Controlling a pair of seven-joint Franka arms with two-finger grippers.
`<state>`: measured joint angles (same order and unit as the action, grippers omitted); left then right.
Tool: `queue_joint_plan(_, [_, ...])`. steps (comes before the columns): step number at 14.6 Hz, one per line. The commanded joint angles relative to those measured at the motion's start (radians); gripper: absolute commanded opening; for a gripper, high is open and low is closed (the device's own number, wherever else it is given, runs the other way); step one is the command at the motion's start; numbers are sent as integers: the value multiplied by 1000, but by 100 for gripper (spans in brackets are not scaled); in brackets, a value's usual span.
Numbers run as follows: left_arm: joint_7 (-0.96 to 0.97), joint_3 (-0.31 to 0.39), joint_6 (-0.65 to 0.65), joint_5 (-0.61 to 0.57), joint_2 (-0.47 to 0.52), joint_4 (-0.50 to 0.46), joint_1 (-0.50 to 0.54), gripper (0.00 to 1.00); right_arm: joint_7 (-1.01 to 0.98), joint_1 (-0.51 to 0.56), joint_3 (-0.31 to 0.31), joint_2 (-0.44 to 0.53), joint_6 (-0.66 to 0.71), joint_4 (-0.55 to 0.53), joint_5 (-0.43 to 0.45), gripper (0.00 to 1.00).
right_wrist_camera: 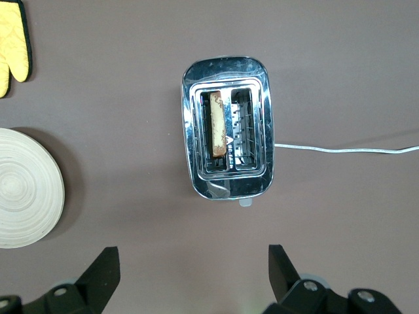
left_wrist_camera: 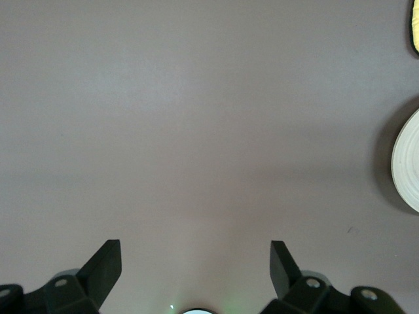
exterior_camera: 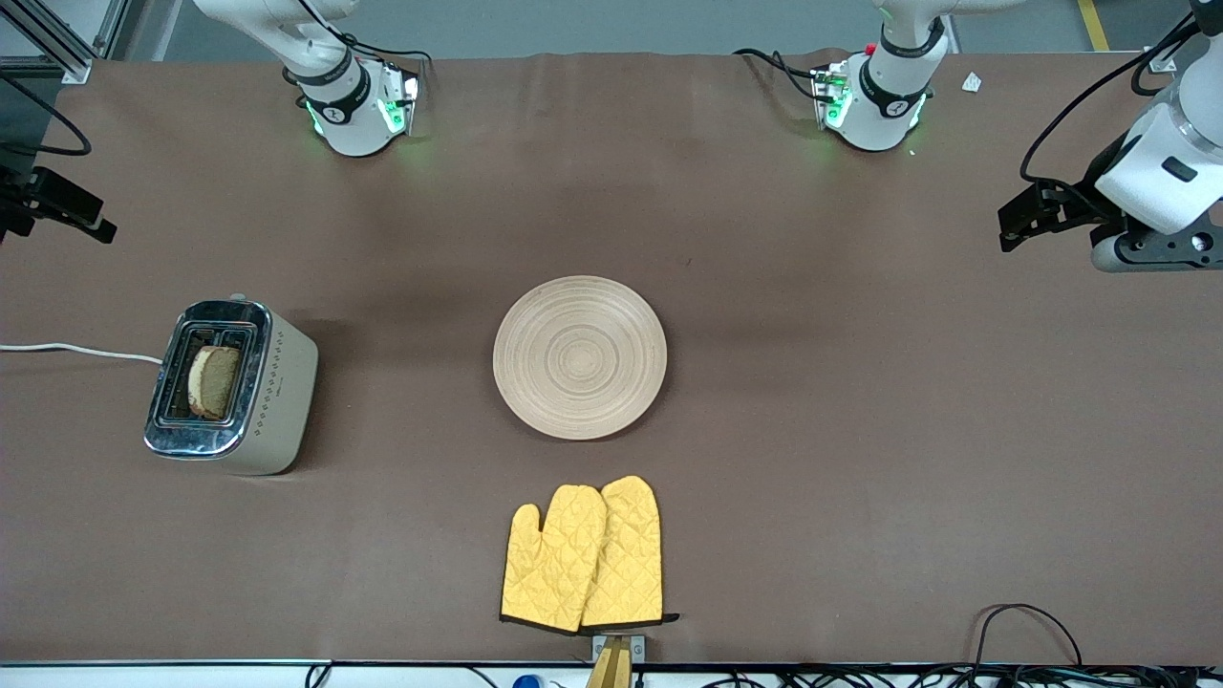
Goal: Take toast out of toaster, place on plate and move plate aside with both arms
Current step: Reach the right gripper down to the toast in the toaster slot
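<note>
The right gripper, jaws apart and empty, hangs above the chrome-topped beige toaster, ready for the brown speckled toast standing in one slot. The left gripper waits spread over bare table beside the round wooden plate.

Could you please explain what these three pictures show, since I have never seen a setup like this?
Two robot arms stand at a brown table, each ending in a two-finger gripper. The wide picture comes from a high camera facing them; the other two come from cameras on the arms' wrists, looking down past the fingers.

On the table are a toaster toward the right arm's end, with a slice of toast standing in one slot, a round wooden plate in the middle, and yellow oven mitts nearer the front camera.

The right gripper hangs open above the toaster. The left gripper hangs open over bare table at the left arm's end. Neither holds anything.
</note>
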<state>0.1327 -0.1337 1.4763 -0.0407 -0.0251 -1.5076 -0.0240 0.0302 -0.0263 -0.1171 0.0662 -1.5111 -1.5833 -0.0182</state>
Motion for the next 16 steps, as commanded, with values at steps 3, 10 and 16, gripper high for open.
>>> queue_joint_plan(3, [-15,2,-10,8,-15,26,-1,100,-4,22,16,14,2,-9,-13,100])
queue_joint_plan(10, [-13,0,80,220,-163,43,-5,100,-6,38,13,-123,-17,-7,-17,100])
queue_joint_plan(16, [-5,-7,150,260,-246,38,-19,100,-7,40,13,-327,-112,-12,-17,100])
